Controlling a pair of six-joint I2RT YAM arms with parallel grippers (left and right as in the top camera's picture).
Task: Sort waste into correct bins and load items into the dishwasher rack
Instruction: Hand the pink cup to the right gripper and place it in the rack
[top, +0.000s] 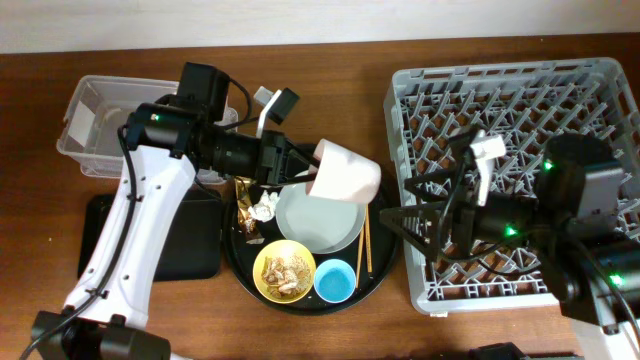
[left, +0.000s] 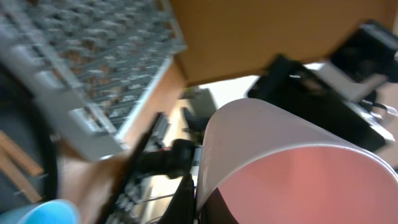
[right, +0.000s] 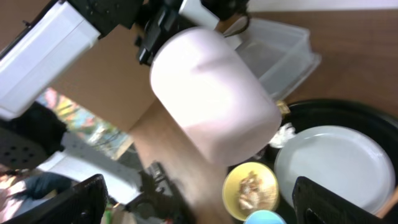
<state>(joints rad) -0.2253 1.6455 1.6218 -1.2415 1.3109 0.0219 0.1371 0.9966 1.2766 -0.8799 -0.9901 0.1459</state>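
One pink cup hangs tilted over the plate, pinched at its rim by the left hand.

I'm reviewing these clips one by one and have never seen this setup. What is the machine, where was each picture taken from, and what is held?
Two robot arms work at a wooden table. One picture looks down from above; the others come from wrist cameras. The left tool grips a pink cup, tipped sideways above a grey plate on a round black tray, with a yellow bowl of scraps, a blue cup, chopsticks, a tissue and a wrapper. The right tool hangs open and empty at the grey rack's edge. A clear tub and a shallow black tray lie near the left arm.
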